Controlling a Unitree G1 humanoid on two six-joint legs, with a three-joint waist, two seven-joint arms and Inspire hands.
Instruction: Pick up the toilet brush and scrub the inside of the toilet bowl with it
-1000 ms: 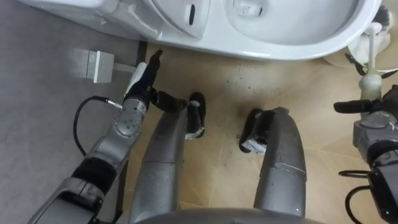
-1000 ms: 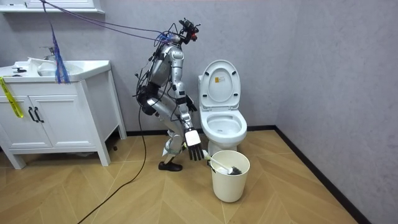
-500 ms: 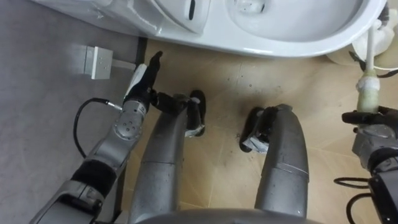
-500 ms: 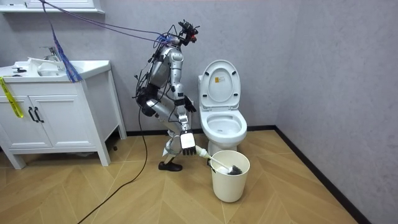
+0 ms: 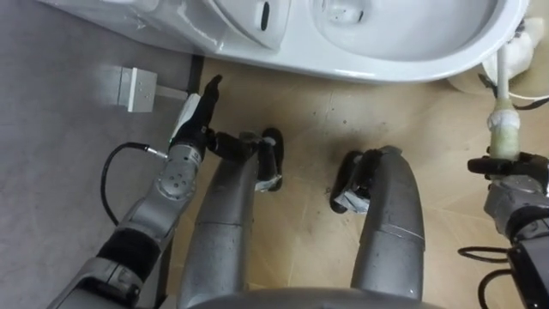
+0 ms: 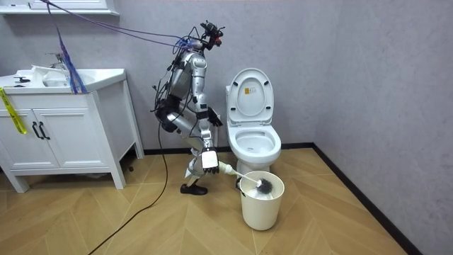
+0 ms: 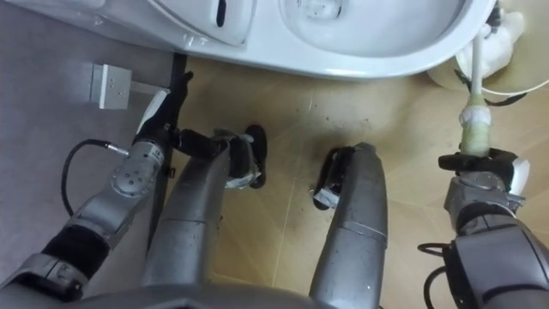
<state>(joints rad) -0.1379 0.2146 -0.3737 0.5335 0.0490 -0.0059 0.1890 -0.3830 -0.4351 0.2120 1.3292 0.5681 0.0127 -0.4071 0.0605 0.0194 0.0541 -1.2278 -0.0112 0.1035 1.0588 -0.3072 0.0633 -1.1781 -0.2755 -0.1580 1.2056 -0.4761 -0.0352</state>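
Right hand [image 5: 513,172], 3 o'clock, apparently wrapped round the brush [image 5: 503,129] | its head at the bucket [image 6: 262,205] mouth | left hand [image 5: 194,110], 10 o'clock, fingers straight, empty | best: lift clear, then swing steadily to the toilet [image 5: 386,60], 12 o'clock

A white cabinet [image 6: 64,142] stands at nine o'clock in the room view, with dark handles [image 6: 39,129] on its doors, a basin top [image 6: 78,75] on it and a tap [image 6: 54,59] at the back. A yellow strip [image 6: 12,110] hangs down its front. The wood floor [image 6: 141,227] (herringbone) meets grey walls [image 6: 375,85] at a dark skirting [image 6: 354,185]. In the eye views a white box [image 5: 135,88] sits on the wall at ten o'clock.
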